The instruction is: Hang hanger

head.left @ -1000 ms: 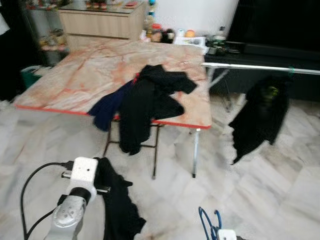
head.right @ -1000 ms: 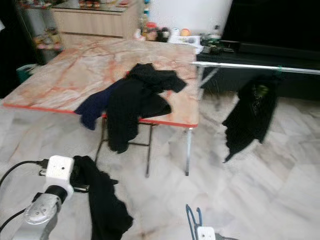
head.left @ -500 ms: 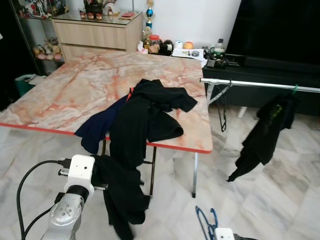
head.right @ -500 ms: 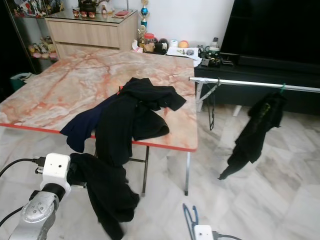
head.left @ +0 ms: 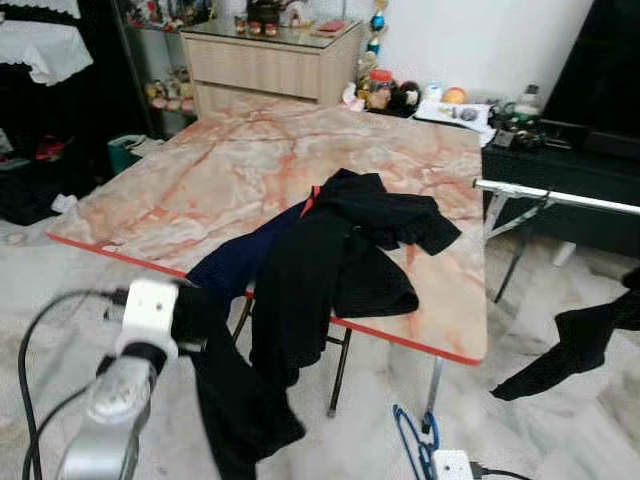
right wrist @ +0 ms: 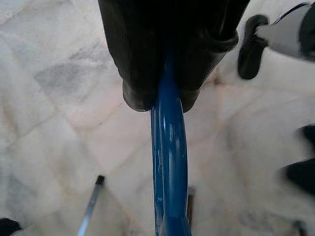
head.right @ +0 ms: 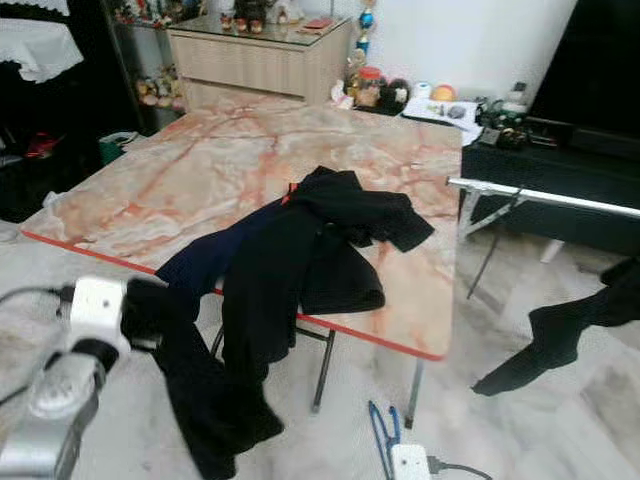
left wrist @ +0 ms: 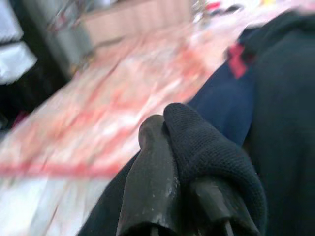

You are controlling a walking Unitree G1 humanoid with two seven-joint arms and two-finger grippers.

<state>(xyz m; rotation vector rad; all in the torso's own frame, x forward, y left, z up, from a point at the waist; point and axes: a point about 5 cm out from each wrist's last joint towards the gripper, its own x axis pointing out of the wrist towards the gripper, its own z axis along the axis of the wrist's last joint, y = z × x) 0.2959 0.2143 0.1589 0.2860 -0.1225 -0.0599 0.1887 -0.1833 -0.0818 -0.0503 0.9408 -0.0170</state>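
- Right wrist view: right gripper (right wrist: pixel 170 96) jaws are clamping the blue hanger (right wrist: pixel 170 162) above the floor (right wrist: pixel 59 98).
- Left wrist view: left gripper (left wrist: pixel 189 196) jaws are pinching a black garment (left wrist: pixel 216 152) beside the marble surface (head.left: pixel 250 160).

Black and navy garments (head.left: pixel 340 260) drape the marble table (head.left: pixel 220 180).

— What is the blue hanger (right wrist: pixel 168 162) made of?
— Smooth, glossy plastic. The garment (left wrist: pixel 216 152) is matt black knit cloth.
— And the table (head.left: pixel 240 170)?
— Polished marble-patterned top, thin metal legs, on a glossy stone floor (head.right: pixel 560 420).
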